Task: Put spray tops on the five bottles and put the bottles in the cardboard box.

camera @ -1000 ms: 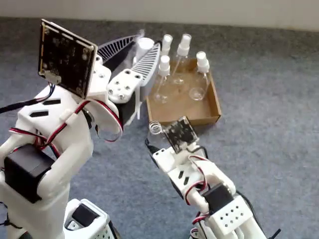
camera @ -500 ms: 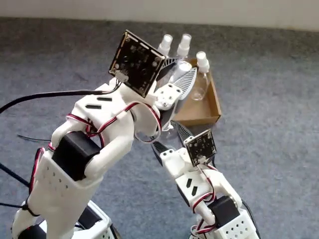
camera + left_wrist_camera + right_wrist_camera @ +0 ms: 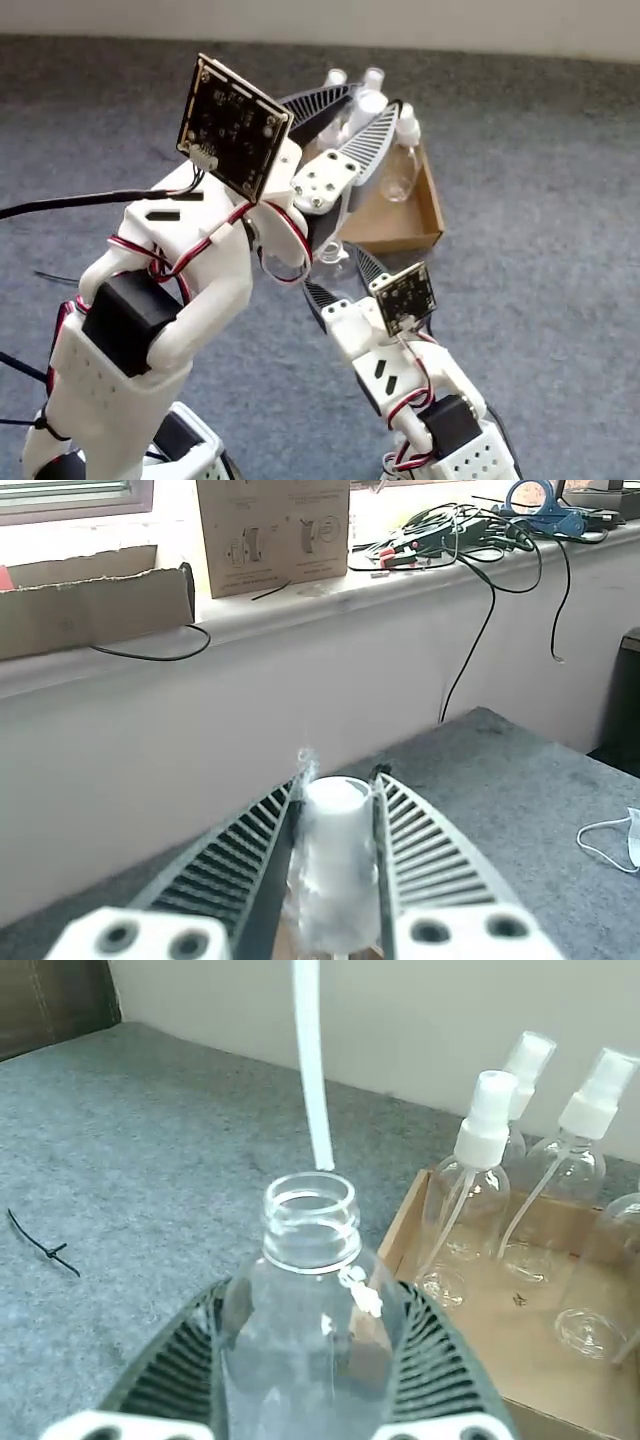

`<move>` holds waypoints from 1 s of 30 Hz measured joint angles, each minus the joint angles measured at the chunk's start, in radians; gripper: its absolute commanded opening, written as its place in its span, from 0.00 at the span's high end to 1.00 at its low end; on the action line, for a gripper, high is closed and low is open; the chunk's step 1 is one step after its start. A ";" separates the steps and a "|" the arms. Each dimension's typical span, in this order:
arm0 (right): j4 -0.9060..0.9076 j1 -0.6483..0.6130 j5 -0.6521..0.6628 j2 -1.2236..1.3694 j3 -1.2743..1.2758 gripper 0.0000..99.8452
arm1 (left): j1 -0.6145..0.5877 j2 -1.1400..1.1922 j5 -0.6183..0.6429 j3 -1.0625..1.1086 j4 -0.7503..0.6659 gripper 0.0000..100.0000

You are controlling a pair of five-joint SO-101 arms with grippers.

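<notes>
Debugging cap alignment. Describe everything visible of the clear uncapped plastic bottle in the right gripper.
The clear plastic bottle is round-shouldered, with an open threaded neck and no spray top. It stands roughly upright, clamped between the right gripper's dark ribbed fingers, beside the brown cardboard box. A thin white dip tube hangs over its mouth, tip near the rim; contact is unclear.
</notes>
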 measured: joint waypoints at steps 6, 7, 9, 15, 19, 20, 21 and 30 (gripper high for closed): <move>0.000 0.003 -0.003 0.000 0.000 1.00 | 0.000 0.000 0.000 0.068 -0.002 0.94; 0.000 0.003 -0.003 0.000 0.000 1.00 | 0.000 0.000 0.000 0.084 -0.002 0.94; 0.000 0.003 -0.005 0.000 0.000 1.00 | 0.000 0.000 0.000 0.123 -0.002 0.94; 0.000 0.003 -0.006 0.000 0.000 1.00 | -0.002 0.000 0.000 0.259 -0.002 0.94; 0.000 0.005 -0.006 0.000 0.000 1.00 | -0.044 -0.021 0.002 0.388 -0.002 0.94; 0.000 0.005 -0.006 0.002 0.002 1.00 | -0.052 -0.038 0.005 0.428 -0.002 0.94; 0.000 0.005 -0.006 0.002 0.000 1.00 | -0.051 -0.061 0.006 0.465 -0.002 0.94; 0.002 0.005 -0.008 0.003 0.014 1.00 | -0.046 -0.255 -0.098 0.802 -0.129 0.94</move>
